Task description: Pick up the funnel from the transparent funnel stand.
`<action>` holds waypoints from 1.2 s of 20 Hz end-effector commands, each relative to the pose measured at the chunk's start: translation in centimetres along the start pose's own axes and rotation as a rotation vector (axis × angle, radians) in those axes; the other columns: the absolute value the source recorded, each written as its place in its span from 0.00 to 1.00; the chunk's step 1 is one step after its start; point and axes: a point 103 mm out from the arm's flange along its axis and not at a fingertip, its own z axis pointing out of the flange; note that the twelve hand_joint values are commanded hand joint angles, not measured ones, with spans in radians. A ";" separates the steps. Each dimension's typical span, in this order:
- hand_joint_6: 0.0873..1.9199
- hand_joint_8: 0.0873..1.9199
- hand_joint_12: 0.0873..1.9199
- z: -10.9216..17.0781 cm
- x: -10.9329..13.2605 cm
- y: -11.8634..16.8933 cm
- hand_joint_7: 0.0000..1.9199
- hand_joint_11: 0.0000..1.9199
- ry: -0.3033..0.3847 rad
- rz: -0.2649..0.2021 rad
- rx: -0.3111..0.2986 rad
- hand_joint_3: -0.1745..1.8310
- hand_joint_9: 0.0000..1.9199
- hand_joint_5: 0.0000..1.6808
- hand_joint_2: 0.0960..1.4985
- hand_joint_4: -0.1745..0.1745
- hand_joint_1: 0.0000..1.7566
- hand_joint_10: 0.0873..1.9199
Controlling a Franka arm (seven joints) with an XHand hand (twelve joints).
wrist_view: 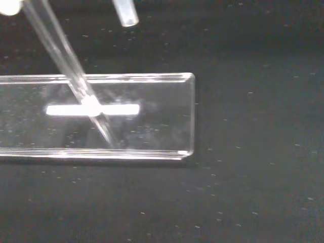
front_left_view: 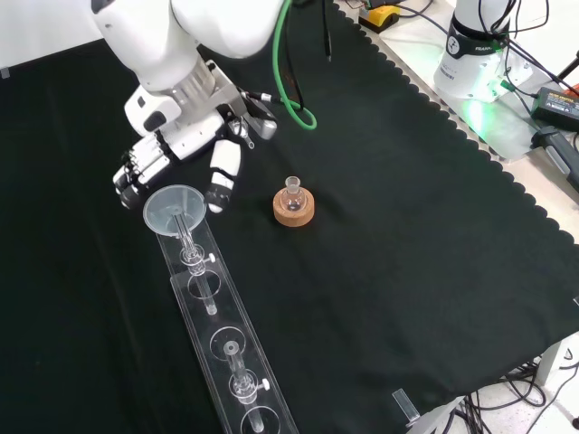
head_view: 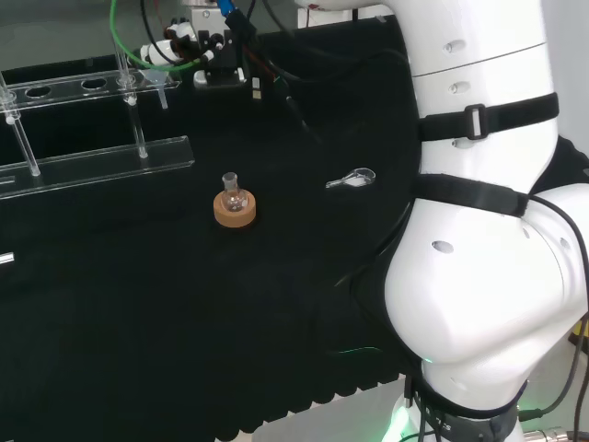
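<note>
A clear funnel [front_left_view: 175,207] sits with its stem in the end hole of the transparent stand [front_left_view: 237,362], which runs down the front view. In that view my hand [front_left_view: 177,136] hovers just beyond the funnel. Its fingers [front_left_view: 136,174] are off the rim's left side and its thumb [front_left_view: 221,177] off the right, and neither touches the funnel. The hand is open. In the head view the funnel [head_view: 157,83] hangs at the right end of the stand's top rail [head_view: 64,90], with the hand [head_view: 175,44] behind it. The wrist view looks down on the stand's base plate [wrist_view: 152,121] and a slanted clear post [wrist_view: 71,71].
A small glass flask on a cork ring [front_left_view: 294,207] stands right of the funnel in the front view, near the thumb. A small clear glass piece [head_view: 353,180] lies on the cloth near the arm's links. Cables and boxes sit beyond the scalloped cloth edge [front_left_view: 470,136].
</note>
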 end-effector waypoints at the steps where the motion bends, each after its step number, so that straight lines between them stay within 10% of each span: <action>1: 0.00 0.00 0.55 2.5 3.2 0.5 0.00 0.00 0.039 -0.069 -0.045 0.11 0.00 0.00 0.54 0.75 0.00 0.00; 14: 0.00 0.00 0.57 2.2 3.6 0.9 0.00 0.00 0.012 -0.103 -0.044 0.11 0.00 0.00 0.54 0.71 0.00 0.00; 18: 0.00 0.00 0.74 2.1 3.4 1.2 0.00 0.00 0.011 -0.122 -0.084 0.11 0.04 0.00 0.54 0.69 0.00 0.00; 24: 0.00 0.15 0.73 2.3 3.5 1.7 0.03 0.27 -0.023 -0.150 -0.153 0.11 0.14 0.06 0.56 0.53 0.01 0.47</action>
